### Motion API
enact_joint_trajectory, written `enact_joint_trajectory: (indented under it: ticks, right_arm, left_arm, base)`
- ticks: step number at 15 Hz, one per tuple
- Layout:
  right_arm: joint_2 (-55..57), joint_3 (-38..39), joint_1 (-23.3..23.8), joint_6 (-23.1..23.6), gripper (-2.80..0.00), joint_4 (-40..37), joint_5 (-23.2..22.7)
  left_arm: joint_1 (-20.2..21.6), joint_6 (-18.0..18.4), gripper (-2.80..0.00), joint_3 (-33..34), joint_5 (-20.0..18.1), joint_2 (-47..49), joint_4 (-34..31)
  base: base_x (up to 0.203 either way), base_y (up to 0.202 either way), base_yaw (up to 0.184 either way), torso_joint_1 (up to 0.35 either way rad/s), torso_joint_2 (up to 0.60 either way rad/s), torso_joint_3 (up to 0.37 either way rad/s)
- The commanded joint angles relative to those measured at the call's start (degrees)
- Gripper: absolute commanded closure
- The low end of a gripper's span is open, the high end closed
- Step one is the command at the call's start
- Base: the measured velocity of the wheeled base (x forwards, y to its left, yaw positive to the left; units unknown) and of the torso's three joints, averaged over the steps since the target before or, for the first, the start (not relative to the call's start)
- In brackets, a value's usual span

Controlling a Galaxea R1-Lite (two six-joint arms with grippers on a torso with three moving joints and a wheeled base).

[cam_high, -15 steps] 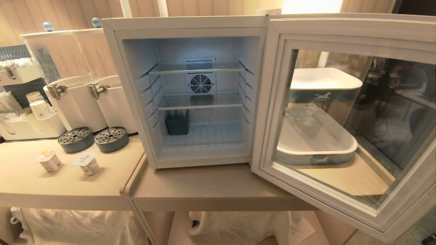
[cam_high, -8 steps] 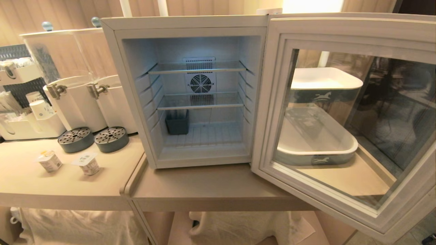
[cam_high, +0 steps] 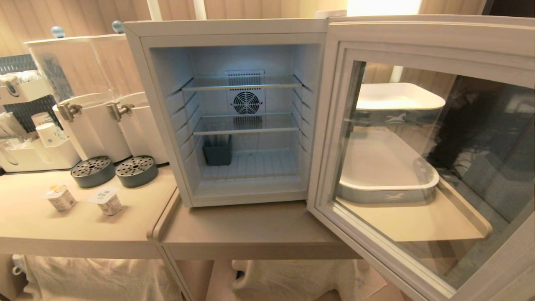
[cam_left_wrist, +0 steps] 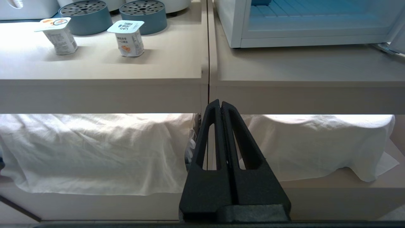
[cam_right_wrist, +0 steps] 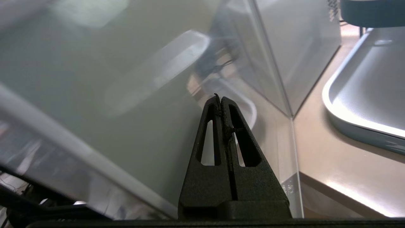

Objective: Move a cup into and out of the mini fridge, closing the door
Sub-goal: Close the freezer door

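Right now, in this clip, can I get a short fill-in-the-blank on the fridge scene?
1. The fridge door stands ____.
2. On the fridge's bottom shelf sits one dark ____.
3. Left of the fridge, ____ sealed cups stand on the counter.
4. The left gripper and right gripper both have their jaws ____.

Missing words: open; bin; two; shut

Glossy glass door point(cam_high: 422, 167), smooth white plastic fridge point(cam_high: 234, 29), matt beige counter point(cam_high: 250, 228).

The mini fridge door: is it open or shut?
Open: the door swings out rightward, baring the mini fridge shelves.
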State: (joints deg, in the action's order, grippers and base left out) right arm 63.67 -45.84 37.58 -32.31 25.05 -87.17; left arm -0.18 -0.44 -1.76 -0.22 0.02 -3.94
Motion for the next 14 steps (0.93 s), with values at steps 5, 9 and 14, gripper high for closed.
enact_joint_trajectory:
  ticks: [5,9,14]
  right_arm:
    - [-20.11,3.22,-4.11,-10.52,0.0,0.19,-0.49]
    - [-30.6,3.15,-4.26,-20.34,0.0,0.77,-0.49]
    - [-26.81,-1.97,-4.04,-22.71,0.0,0.84,-0.49]
  left_arm:
    - [0.01,-0.05,0.0,0.0,-0.04,-0.02,-0.02]
    - [0.01,0.0,0.0,0.0,-0.02,-0.02,-0.02]
    - [0.01,0.0,0.0,0.0,-0.04,-0.02,-0.02]
  base:
    - [0.0,0.0,0.0,0.0,0.0,0.0]
    - [0.0,0.0,0.0,0.0,0.0,0.0]
    - [0.0,0.0,0.0,0.0,0.0,0.0]
